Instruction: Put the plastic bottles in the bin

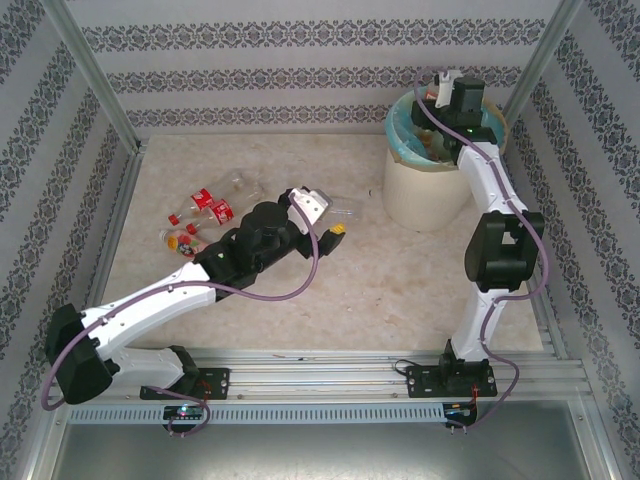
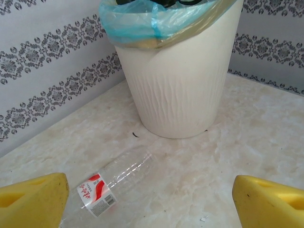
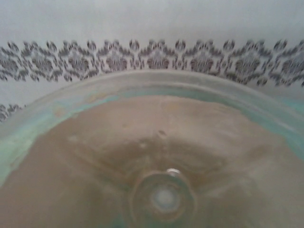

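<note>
While left gripper (image 2: pixel 151 202) gapes wide near labelled bottle (image 2: pixel 114 183), lower left, right gripper (image 1: pixel 447 85) holds clear bottle (image 3: pixel 161 156) over bin (image 1: pixel 425 190).

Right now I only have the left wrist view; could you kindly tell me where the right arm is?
Observer: The right gripper hangs over the bin.
Operator: Is it holding anything?
Observer: A clear bottle sits close before its camera; I cannot confirm the grip.
Operator: Any besides the lying bottle ahead of me?
Observer: Yes, a cluster of bottles lies on the table, left of the left arm.
</note>
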Action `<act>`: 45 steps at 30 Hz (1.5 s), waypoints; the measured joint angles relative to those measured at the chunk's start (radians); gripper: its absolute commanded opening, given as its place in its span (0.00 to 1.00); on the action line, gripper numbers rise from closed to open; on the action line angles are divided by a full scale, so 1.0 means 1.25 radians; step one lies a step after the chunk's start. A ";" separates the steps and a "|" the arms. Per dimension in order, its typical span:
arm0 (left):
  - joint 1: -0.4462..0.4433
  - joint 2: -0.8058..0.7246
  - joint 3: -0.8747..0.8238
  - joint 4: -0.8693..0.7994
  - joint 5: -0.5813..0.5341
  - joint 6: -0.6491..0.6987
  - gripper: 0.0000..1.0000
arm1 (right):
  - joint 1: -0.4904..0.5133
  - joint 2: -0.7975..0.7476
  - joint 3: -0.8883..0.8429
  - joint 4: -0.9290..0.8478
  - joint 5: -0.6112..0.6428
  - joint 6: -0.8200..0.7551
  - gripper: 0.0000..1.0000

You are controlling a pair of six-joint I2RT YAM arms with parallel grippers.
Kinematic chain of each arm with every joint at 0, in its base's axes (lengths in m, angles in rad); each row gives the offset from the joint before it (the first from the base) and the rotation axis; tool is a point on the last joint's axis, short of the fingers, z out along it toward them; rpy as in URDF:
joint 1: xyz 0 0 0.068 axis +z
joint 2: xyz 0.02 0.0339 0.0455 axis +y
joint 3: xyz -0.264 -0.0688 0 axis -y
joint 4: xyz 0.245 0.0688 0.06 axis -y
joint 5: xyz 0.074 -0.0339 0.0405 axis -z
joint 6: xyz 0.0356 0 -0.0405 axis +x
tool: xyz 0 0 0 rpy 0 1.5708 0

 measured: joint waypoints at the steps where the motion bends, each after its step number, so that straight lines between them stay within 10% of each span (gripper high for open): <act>1: 0.000 0.004 0.000 0.001 0.000 0.001 0.89 | 0.000 0.000 -0.003 -0.008 0.000 -0.001 0.54; 17: 0.000 0.015 -0.007 0.020 0.000 -0.005 0.89 | 0.004 -0.156 0.013 -0.059 0.094 -0.064 0.59; 27: 0.000 0.015 -0.018 0.022 0.000 -0.016 0.89 | 0.003 -0.186 -0.070 -0.084 0.114 -0.064 0.86; 45: 0.000 0.051 -0.015 0.031 0.000 -0.033 0.89 | -0.002 -0.186 -0.070 -0.110 0.109 -0.054 0.68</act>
